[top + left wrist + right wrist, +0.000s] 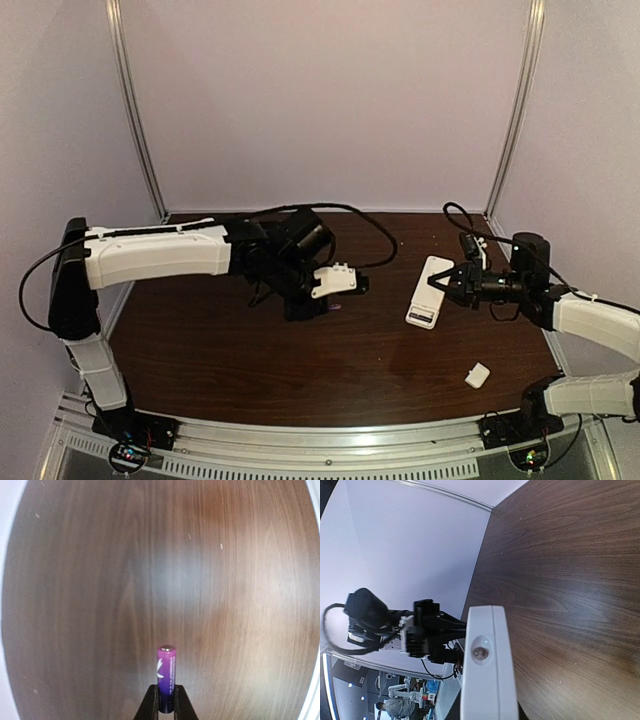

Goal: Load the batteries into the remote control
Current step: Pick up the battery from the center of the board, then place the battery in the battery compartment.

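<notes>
A purple-blue battery [166, 675] stands upright between the black fingertips of my left gripper [166, 702], which is shut on its lower end well above the wood. From above, my left gripper [303, 303] points down at the table's left middle. The white remote control [430, 291] is in the air over the right middle of the table, with my right gripper [449, 285] shut on its right edge. In the right wrist view the remote control [487, 675] fills the space between the jaws, its end with a small round lens facing the camera.
A small white square cover piece [477, 375] lies near the front right of the brown table [300, 380]. The left arm [420, 630] shows beyond the remote. Pale walls close in the back and sides.
</notes>
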{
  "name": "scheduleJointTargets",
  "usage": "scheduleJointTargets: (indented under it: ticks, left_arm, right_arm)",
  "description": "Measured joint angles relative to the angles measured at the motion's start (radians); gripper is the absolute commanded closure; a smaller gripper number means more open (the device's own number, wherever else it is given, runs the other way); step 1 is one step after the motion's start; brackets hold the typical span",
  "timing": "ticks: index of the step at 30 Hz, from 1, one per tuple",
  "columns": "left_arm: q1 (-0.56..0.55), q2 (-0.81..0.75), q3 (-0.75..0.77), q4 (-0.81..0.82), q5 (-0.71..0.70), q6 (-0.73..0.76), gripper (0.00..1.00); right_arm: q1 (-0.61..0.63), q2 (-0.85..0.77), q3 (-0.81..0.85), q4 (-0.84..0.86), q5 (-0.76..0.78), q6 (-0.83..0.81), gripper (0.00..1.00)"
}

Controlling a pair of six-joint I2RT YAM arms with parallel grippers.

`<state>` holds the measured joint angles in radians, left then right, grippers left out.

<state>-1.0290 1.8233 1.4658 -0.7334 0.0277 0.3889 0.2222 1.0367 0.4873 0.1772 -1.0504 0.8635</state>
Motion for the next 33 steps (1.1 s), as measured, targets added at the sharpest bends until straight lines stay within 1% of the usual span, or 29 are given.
scheduleJointTargets:
  ticks: [2,5,9,12,19,33]
  left_arm:
    - [-0.037,-0.016,0.095,-0.031,-0.041,-0.008,1.0]
    - [-0.102,-0.033,0.188,-0.064,-0.108,-0.011,1.0]
    - [-0.191,-0.028,0.225,-0.105,-0.188,-0.018,1.0]
    - [-0.245,0.007,0.241,-0.135,-0.226,-0.034,1.0]
    - [-0.288,0.095,0.285,-0.175,-0.286,-0.048,1.0]
    - [-0.326,0.124,0.329,-0.186,-0.339,-0.047,1.0]
  right_arm:
    - [0.026,0.015,-0.017,0.045,0.001,0.027,1.0]
    - [0.076,0.054,-0.044,0.117,0.005,0.075,1.0]
    - [0.14,0.092,-0.056,0.188,0.026,0.122,1.0]
    - [0.177,0.105,-0.057,0.235,0.047,0.15,1.0]
    - [0.257,0.14,-0.077,0.325,0.105,0.2,1.0]
    - [0.346,0.209,-0.086,0.409,0.181,0.249,1.0]
